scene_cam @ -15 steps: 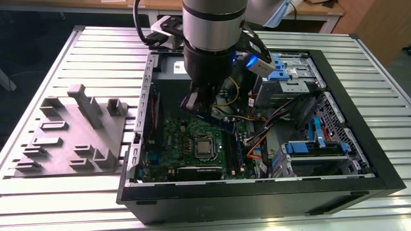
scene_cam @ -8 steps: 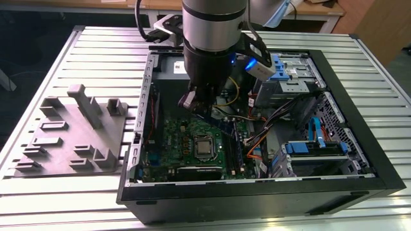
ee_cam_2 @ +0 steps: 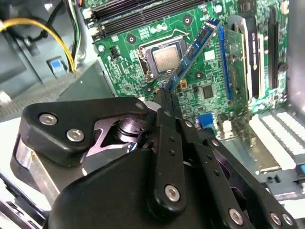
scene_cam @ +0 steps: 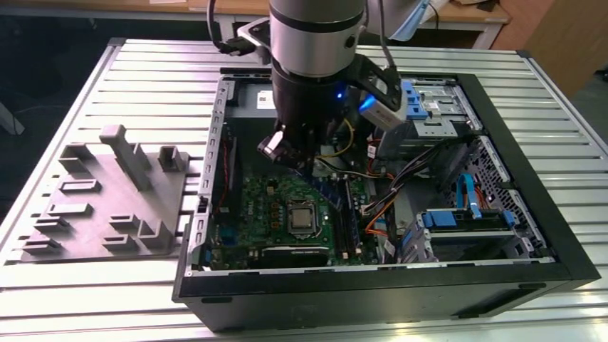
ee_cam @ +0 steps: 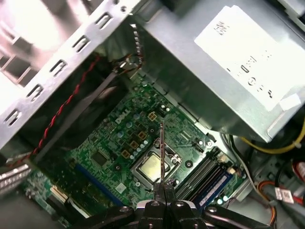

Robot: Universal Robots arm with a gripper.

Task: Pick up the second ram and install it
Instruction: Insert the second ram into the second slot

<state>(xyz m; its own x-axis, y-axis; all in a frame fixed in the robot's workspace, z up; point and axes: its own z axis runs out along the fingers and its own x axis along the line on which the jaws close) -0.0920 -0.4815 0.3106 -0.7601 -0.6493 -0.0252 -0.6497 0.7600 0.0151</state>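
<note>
the pick-up half looks done: in the second wrist view the gripper (ee_cam_2: 164,93) is closed on one end of the second ram (ee_cam_2: 193,50), a thin card that juts out from the fingertips at a slant, off every surface. in the first wrist view the same stick (ee_cam: 162,148) shows edge-on as a fine upright line rising from the pinched fingertips, in front of the cpu socket (ee_cam: 153,167). it hangs over the green motherboard (ee_cam_2: 128,52), above the socket (ee_cam_2: 164,59), and apart from the dark memory slots (ee_cam_2: 138,12), which lie beyond the socket next to the grey power-supply box (ee_cam: 228,71). so the install half, by my reading, is not yet done: the stick is neither lined up with a slot nor touching one. whether another module already sits in those slots (ee_cam: 205,174) i cannot tell. in the exterior view the arm reaches down from the upper middle of the frame into the open computer case (scene_cam: 380,281), which lies on the slatted table (scene_cam: 142,71); the grey parts fixture (scene_cam: 105,206) sits at the exterior view's left.
</note>
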